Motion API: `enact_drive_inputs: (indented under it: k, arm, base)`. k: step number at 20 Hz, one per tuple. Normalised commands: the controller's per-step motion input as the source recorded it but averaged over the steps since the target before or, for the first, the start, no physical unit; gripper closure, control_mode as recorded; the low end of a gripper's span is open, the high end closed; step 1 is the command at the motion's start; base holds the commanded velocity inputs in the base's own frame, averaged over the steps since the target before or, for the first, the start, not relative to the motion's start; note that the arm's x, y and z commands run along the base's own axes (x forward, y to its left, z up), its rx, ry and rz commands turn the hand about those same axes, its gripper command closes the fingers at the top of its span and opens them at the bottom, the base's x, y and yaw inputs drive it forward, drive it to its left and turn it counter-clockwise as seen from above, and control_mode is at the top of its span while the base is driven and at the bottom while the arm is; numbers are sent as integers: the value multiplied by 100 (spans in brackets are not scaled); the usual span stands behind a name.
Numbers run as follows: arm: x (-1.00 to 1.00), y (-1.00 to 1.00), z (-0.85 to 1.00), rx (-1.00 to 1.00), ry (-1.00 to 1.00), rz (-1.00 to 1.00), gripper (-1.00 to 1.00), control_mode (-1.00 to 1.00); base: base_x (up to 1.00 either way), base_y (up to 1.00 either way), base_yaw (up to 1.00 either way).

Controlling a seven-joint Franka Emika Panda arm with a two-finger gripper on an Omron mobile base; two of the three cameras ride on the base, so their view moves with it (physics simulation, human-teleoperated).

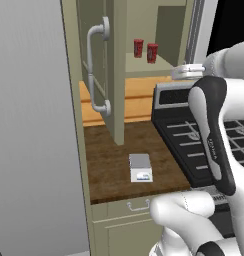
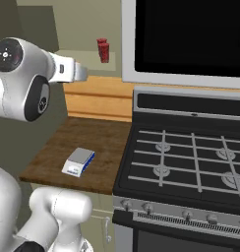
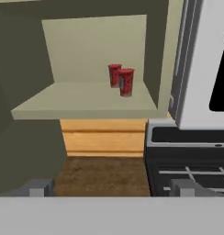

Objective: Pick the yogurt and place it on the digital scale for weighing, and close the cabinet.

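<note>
Two near-identical red cups stand side by side on the open cabinet's shelf (image 3: 81, 103). The nearer one, with a darker band, I take for the yogurt (image 3: 126, 82) (image 1: 152, 52) (image 2: 105, 52); its twin (image 3: 114, 75) is just behind it to the left. My gripper (image 3: 111, 188) (image 1: 176, 73) (image 2: 82, 73) hangs open and empty in front of the shelf, well short of the cups. The digital scale (image 1: 140, 168) (image 2: 78, 162) sits bare on the brown counter below. The cabinet door (image 1: 101, 70) with its pale bar handle (image 1: 96, 70) stands swung open to the left.
A black stove (image 2: 191, 157) fills the right beside the brown counter (image 1: 109, 165), with a microwave (image 2: 191, 34) above it. A grey wall panel (image 1: 34, 125) is on the left. Under the counter is a low drawer unit (image 1: 129, 205).
</note>
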Motion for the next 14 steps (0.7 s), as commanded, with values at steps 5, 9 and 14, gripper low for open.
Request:
enact_drive_inputs:
  k: [5, 9, 14]
  arm:
    - [3, 0, 47, 0, -10, -4, -100, -100]
    - [30, 0, 22, -1, 1, 0, -100, -100]
    - [38, 15, 12, -6, 6, -3, -100, -100]
  base:
    - [0, 0, 0]
    - [0, 0, 0]
    - [0, 0, 0]
